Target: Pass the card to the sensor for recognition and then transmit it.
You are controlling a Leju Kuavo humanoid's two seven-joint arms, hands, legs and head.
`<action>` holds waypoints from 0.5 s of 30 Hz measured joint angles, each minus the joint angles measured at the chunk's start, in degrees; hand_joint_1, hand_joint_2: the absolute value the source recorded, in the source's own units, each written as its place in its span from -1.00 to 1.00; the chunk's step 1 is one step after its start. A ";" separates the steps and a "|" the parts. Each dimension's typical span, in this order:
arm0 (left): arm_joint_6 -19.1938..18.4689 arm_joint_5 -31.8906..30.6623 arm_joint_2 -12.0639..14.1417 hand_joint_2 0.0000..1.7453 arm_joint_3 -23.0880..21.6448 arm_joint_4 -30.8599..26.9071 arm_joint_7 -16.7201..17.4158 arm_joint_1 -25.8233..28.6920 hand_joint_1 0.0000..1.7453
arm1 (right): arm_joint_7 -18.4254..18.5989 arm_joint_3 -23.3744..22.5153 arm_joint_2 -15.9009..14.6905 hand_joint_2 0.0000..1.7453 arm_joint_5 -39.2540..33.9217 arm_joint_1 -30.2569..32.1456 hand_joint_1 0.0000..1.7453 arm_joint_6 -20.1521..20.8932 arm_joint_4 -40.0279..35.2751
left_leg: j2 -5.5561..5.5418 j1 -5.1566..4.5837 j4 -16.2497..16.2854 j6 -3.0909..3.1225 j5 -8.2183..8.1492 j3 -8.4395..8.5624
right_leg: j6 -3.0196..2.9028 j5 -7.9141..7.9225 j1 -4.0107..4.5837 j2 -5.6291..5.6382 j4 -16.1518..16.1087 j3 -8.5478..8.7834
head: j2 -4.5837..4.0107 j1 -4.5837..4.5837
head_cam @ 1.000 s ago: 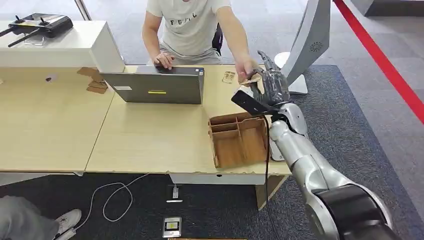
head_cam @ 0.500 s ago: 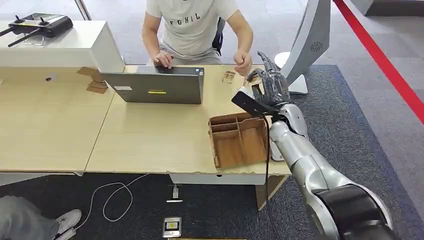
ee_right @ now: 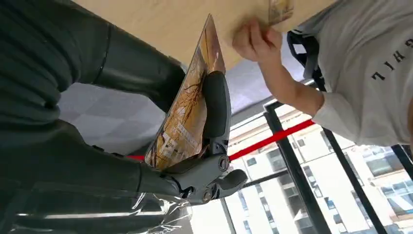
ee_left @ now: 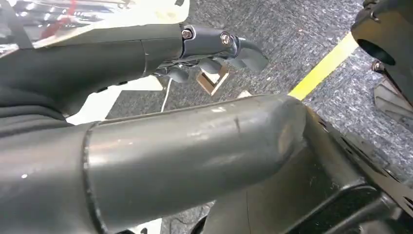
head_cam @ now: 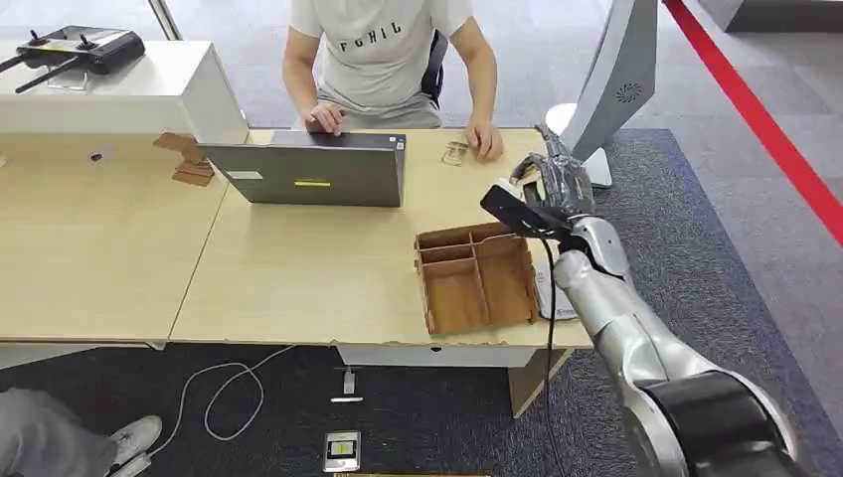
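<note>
My right hand (head_cam: 557,184) is raised over the table's right end and grips a card with a brown and gold print (ee_right: 187,114) between the thumb and the fingers (ee_right: 215,105). An edge of the card (head_cam: 530,177) peeks out beside the hand. Under my right forearm a flat white device (head_cam: 553,298) lies at the table's right edge. In the left wrist view my left hand (ee_left: 214,46) hangs over the carpet, its fingers stretched out with nothing in them.
A person sits across the table, one hand (head_cam: 484,141) resting near a second card (head_cam: 455,152), the other at a grey laptop (head_cam: 308,174). A wooden compartment tray (head_cam: 475,278) lies before me. A white-grey stand (head_cam: 616,79) rises at the right.
The person let go of the card and drew that hand back to the table. My right hand, now holding the card, has moved right and slightly toward me.
</note>
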 joint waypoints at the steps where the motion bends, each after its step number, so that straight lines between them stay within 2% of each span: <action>1: 0.00 0.02 0.00 -1.00 0.00 0.00 0.02 0.00 -1.00 | 0.69 0.00 -0.48 1.00 0.28 0.25 1.00 0.35 0.15 | 0.00 0.00 0.00 0.00 0.00 0.00 | 0.00 0.00 0.00 0.00 -0.01 0.00 | 0.00 0.00; 5: 0.00 0.17 0.00 -1.00 0.00 0.00 0.22 0.00 -1.00 | 1.85 0.00 -2.51 1.00 0.63 0.97 1.00 1.11 0.61 | 0.00 0.00 0.01 0.00 0.00 -0.01 | 0.00 0.00 0.00 0.00 -0.01 0.00 | 0.00 0.00; 9: -0.02 0.17 -0.09 -1.00 0.00 0.00 2.86 0.01 -1.00 | 1.61 0.00 -4.39 1.00 0.46 1.37 1.00 1.27 1.03 | 0.00 0.00 0.01 0.00 0.00 -0.02 | 0.00 0.00 0.00 0.00 -0.01 0.00 | 0.00 0.02; 15: -0.26 0.20 -0.13 -1.00 0.00 0.00 3.41 0.00 -1.00 | 1.51 0.00 -5.51 1.00 1.33 2.11 1.00 1.48 1.29 | 0.01 0.01 0.01 0.00 0.00 0.00 | 0.00 0.00 0.01 0.01 -0.01 0.00 | 0.00 0.02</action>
